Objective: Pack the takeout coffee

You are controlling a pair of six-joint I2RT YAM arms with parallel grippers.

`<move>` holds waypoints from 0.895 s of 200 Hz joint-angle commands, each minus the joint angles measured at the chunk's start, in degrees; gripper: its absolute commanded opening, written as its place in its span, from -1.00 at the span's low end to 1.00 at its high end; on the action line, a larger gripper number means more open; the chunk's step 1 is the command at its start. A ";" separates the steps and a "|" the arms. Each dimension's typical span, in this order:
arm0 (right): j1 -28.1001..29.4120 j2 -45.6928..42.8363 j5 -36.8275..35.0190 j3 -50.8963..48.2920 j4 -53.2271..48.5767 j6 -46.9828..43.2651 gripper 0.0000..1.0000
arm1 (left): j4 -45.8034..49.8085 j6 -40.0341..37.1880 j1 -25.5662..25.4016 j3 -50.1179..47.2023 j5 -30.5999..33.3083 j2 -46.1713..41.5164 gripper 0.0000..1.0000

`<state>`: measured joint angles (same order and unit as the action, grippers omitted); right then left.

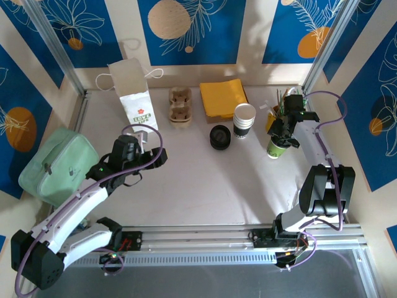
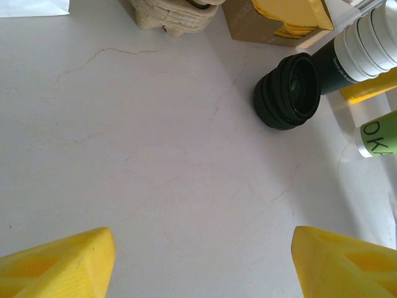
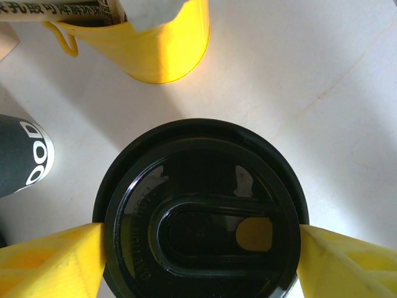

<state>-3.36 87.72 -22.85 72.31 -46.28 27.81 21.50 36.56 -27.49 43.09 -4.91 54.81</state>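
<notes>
Left wrist: takeout coffee reads "OKA"; left gripper spread wide, right gripper flanks it, grip unclear.

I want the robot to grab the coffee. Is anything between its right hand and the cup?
Nothing visible is in the way. The right hand sits right at the coffee, with one yellow finger on each side of it. The yellow mug stands apart behind it.

glossy plastic takeout coffee lid, matt table
</notes>
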 commanded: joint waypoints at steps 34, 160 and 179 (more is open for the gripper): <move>0.36 0.95 0.75 1.25 -1.00 -0.66 0.54 | 0.04 -0.52 0.74 -0.11 -0.59 -1.09 0.50; 4.48 1.51 -3.25 0.19 -1.97 0.05 0.63 | -0.23 -0.26 0.94 -0.02 -1.06 -0.92 0.50; 4.57 1.03 -3.38 0.46 -2.31 -0.03 0.63 | -0.06 -0.18 0.95 -0.11 -0.98 -1.09 0.50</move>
<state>0.89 89.17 -25.10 72.31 -47.18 27.83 21.50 36.56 -27.33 43.09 -4.95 54.81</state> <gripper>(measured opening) 0.815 0.749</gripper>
